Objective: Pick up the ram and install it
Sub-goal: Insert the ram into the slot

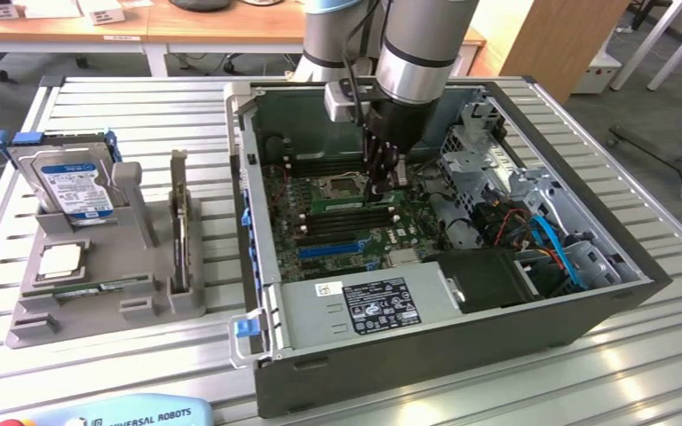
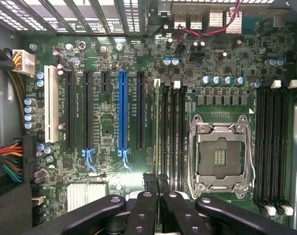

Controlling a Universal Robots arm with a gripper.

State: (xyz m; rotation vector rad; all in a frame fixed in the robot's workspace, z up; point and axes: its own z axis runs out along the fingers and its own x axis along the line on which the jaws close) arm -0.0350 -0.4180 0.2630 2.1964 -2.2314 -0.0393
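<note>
The gripper's (image 2: 157, 182) black fingers are pinched together on a thin pale-green edge. This is the ram (image 2: 157, 128), a long narrow circuit-board stick, seen edge-on from the wrist view so that its flat faces are hidden. It runs in line with the outermost memory slot of the green motherboard (image 2: 109, 142), on the side nearest the long blue expansion slot (image 2: 122, 112). The fingers cover the end of the stick towards the bottom of the wrist view. Whether its lower edge is seated in the slot or sits just above it cannot be made out.

In the exterior view the grey robot arm (image 1: 426, 44) is cut off by the frame's top, and its wrist hides the board behind it.

Room around the stick is tight. The dark expansion slots lie on one side, and bare black memory slots lie just beside it on the other. Past those comes the open silver processor socket (image 2: 219, 156).

The walls of the black computer case (image 1: 625, 293) rise on every side, and the arm comes down through the open face. A metal drive cage and bundled cables crowd the exterior view's right, and a grey power-supply box (image 1: 365, 306) closes the near edge.

Outside the case, on the slatted metal table (image 1: 139, 115), is a grey plastic tray (image 1: 33, 333). It holds a labelled hard drive (image 1: 75, 182), a square silver processor chip (image 1: 59, 259) and an upright dark expansion card (image 1: 178, 222). Another narrow green stick (image 1: 99, 286) lies in the tray's front groove. All of these are well apart from the gripper.
</note>
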